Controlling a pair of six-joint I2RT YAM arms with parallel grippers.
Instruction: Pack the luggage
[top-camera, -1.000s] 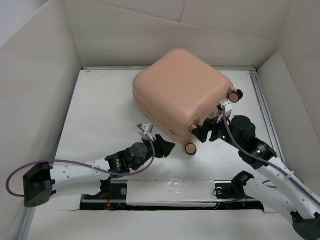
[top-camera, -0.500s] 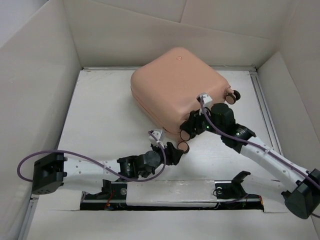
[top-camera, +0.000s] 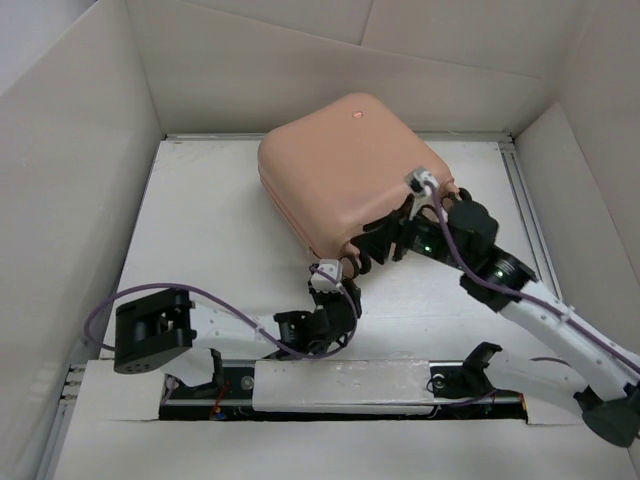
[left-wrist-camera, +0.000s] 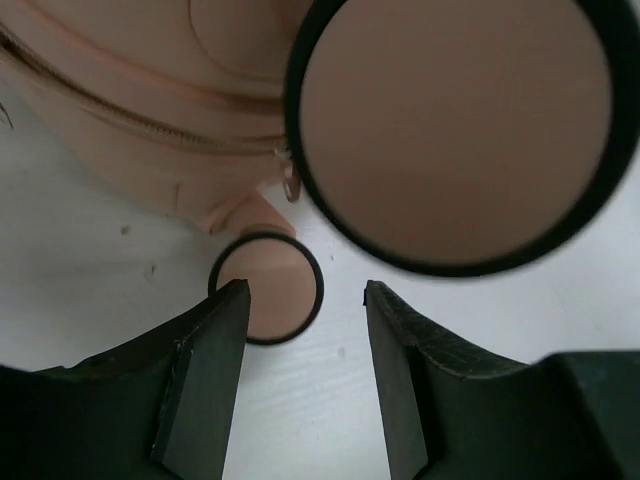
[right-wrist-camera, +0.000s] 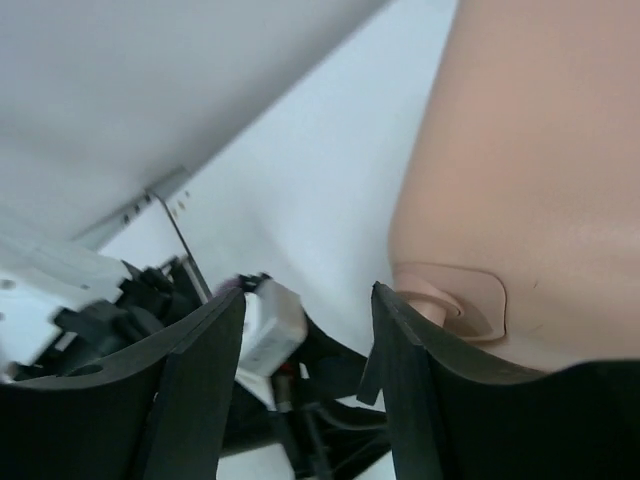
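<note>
Against the near corner of the luggage (top-camera: 340, 170), which lies closed toward the far middle of the table (top-camera: 200, 230), both arms crowd in, the left one low and the right one higher. The left gripper (left-wrist-camera: 305, 298) has its fingers spread with nothing between them. One small wheel (left-wrist-camera: 268, 300) sits just beyond the tips, and a second wheel (left-wrist-camera: 460, 130) looms close to the lens. I judge the gripper is lined up there to brace or nudge that wheeled end.

The right gripper (right-wrist-camera: 308, 295), likewise spread and empty, hangs at the luggage's near-right edge beside a moulded recess (right-wrist-camera: 450, 300) in the shell, probably seeking purchase to turn or open the case.

The zipper (left-wrist-camera: 150, 125) looks closed where it shows. Whether it is closed all round, and what lies inside, is hidden. From above, both sets of fingers are in view at the near corner of the shell.
</note>
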